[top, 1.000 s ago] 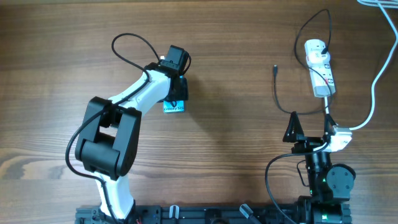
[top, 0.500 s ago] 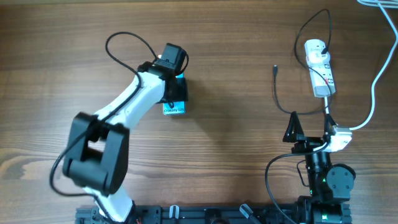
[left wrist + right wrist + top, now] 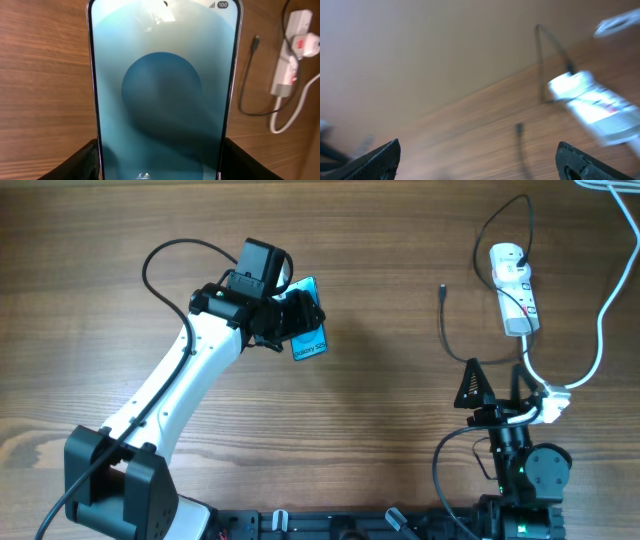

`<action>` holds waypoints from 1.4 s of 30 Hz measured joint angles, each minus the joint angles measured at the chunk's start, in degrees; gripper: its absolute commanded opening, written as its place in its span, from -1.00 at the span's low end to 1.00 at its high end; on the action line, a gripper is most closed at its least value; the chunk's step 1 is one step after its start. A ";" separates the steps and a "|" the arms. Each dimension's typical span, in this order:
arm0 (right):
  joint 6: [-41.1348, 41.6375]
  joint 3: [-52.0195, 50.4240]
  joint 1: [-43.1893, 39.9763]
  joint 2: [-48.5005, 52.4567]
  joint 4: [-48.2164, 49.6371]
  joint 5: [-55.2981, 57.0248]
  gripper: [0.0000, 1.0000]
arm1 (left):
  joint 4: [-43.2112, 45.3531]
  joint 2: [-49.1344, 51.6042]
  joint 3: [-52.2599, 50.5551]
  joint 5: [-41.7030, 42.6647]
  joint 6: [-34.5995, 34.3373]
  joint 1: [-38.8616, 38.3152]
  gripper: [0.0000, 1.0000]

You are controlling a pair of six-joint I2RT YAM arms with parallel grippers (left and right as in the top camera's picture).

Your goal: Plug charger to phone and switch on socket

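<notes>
Gripping phone (image 3: 309,332): left gripper (image 3: 283,320) clamped around its middle, long axis pointing out ahead. Well off to that hand's right lies charger tip (image 3: 442,290); right gripper (image 3: 495,385), jaws spread, empty, sits nearer.

wooden table (image 3: 380,430), thick white cable (image 3: 600,345)

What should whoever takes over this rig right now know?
Left gripper: fingers shut on the teal-screened rectangular smartphone, left of centre.
Right gripper: open, empty, at the near right.
Thin black charger cable: its plug tip lies free on the wood, just left of the elongated white power strip at far right.
Done: phone grasped. Left: push the plug tip into the phone, then switch the strip on; its switch state is unreadable.
</notes>
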 measured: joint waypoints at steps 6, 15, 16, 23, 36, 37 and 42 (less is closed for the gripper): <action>28.70 0.00 -0.22 3.08 0.98 -15.58 0.99 | 2.34 0.00 -0.02 4.68 -18.34 0.00 0.08; 19.87 0.00 -0.22 9.99 1.20 -24.00 0.99 | 8.52 0.00 -0.07 26.16 -31.01 1.73 0.08; 18.97 0.00 -0.22 12.92 1.05 -25.35 0.99 | 8.55 0.00 -0.07 28.61 -31.01 2.75 0.08; 7.61 13.05 -0.24 39.82 -4.04 -26.95 0.99 | 8.79 -0.04 -0.07 43.10 -30.99 7.50 0.12; -2.71 39.32 7.04 56.24 -17.70 -26.71 0.85 | 9.01 -0.04 -0.07 43.01 -31.39 7.48 0.12; -3.50 39.34 11.74 56.24 -14.82 -25.64 0.87 | 9.03 -0.04 -0.07 41.72 -31.41 7.48 0.13; -4.09 39.32 33.07 56.19 -9.05 -7.98 0.99 | 8.92 -0.04 -0.07 30.93 -31.43 7.48 0.13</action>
